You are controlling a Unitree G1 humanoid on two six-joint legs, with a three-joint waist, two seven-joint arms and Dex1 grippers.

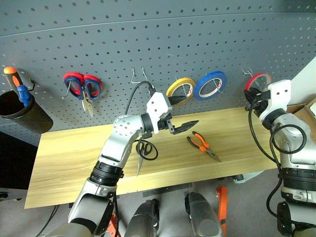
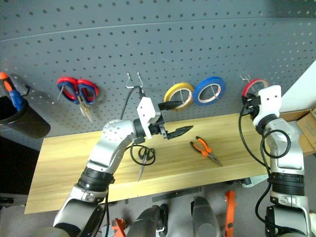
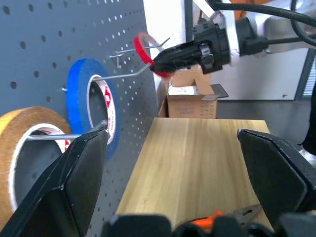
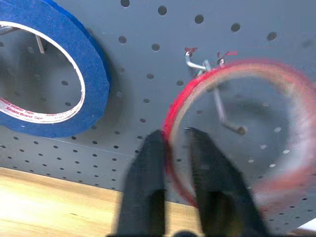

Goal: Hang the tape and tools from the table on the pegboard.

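Lying on the table (image 1: 74, 158) are the scissors (image 1: 144, 150) and pliers (image 1: 203, 145), above which the left gripper (image 1: 183, 114) is held spread and empty, while farther back the red tape (image 4: 232, 128) (over a hook (image 4: 217, 106) on the pegboard (image 1: 148, 39)) is straddled at its rim by the right gripper (image 4: 175, 143), slightly parted.

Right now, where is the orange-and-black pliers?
In the left eye view, the pliers lie flat on the table, right of centre, just beyond the open left gripper and below the blue roll.

Silver arms (image 1: 118, 143), black cables, 2 black-fingered grippers (image 1: 183, 114)
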